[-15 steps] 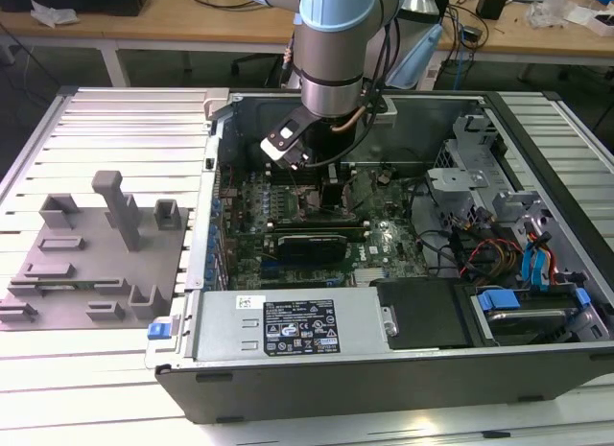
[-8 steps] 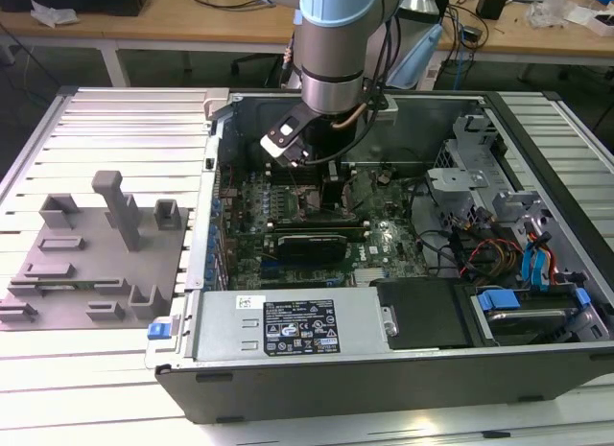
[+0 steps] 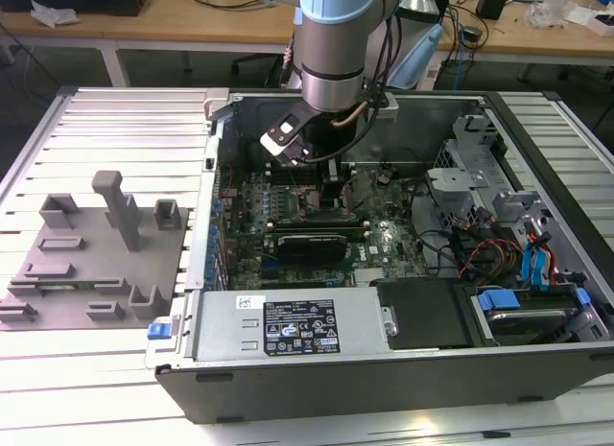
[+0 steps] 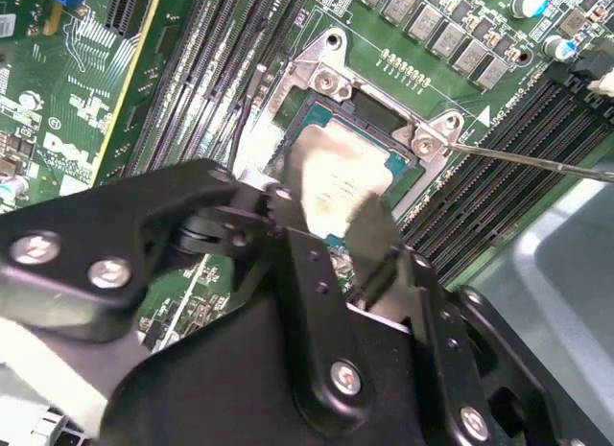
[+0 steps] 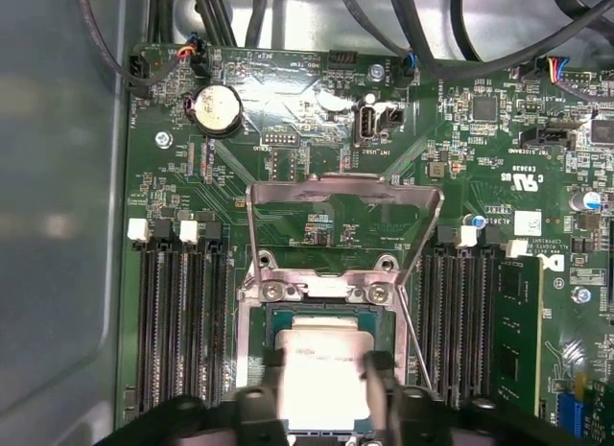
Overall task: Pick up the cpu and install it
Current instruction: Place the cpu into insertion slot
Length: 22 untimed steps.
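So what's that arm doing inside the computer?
A robot arm reaches into an open computer case. Its gripper is down at the socket on the motherboard, right at the cpu, which lies within the socket with the metal retaining frame flipped up. Whether it is fully seated cannot be told.

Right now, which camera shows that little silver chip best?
The first wrist view: the cpu faces the camera squarely in its socket, the claw covering one edge. The second wrist view shows it slanted, partly behind the claw. In the exterior view the arm stands over that spot.
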Motion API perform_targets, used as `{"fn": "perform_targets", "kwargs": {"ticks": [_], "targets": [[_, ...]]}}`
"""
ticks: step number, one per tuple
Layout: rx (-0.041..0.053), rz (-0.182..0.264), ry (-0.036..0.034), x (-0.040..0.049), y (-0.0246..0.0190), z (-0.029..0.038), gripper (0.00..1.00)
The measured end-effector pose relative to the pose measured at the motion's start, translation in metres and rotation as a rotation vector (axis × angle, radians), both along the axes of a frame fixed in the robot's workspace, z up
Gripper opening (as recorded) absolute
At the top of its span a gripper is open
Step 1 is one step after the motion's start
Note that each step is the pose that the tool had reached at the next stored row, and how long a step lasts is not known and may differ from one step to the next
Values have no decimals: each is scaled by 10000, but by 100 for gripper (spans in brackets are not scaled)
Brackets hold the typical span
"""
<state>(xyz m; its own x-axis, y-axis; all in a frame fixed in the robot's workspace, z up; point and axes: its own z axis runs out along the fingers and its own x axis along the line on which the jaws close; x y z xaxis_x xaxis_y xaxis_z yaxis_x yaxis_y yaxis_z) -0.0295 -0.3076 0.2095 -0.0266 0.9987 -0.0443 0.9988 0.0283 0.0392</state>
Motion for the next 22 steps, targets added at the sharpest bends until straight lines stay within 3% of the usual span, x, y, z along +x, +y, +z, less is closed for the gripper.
{"fn": "perform_targets", "kwargs": {"ticks": [1, 2, 3, 6, 9, 12, 14, 22], "targets": [[0, 0, 0, 0, 0, 2, 40], [-1, 0, 1, 0, 0, 4, 40], [-1, 0, 1, 0, 0, 7, 27], [-1, 0, 1, 0, 0, 13, 11], [-1, 0, 1, 0, 0, 18, 11], [140, 0, -4, -17, -5, -14, 11], [182, -10, -2, -20, -7, -34, 11], [179, -22, 2, -21, -9, -76, 11]]}}
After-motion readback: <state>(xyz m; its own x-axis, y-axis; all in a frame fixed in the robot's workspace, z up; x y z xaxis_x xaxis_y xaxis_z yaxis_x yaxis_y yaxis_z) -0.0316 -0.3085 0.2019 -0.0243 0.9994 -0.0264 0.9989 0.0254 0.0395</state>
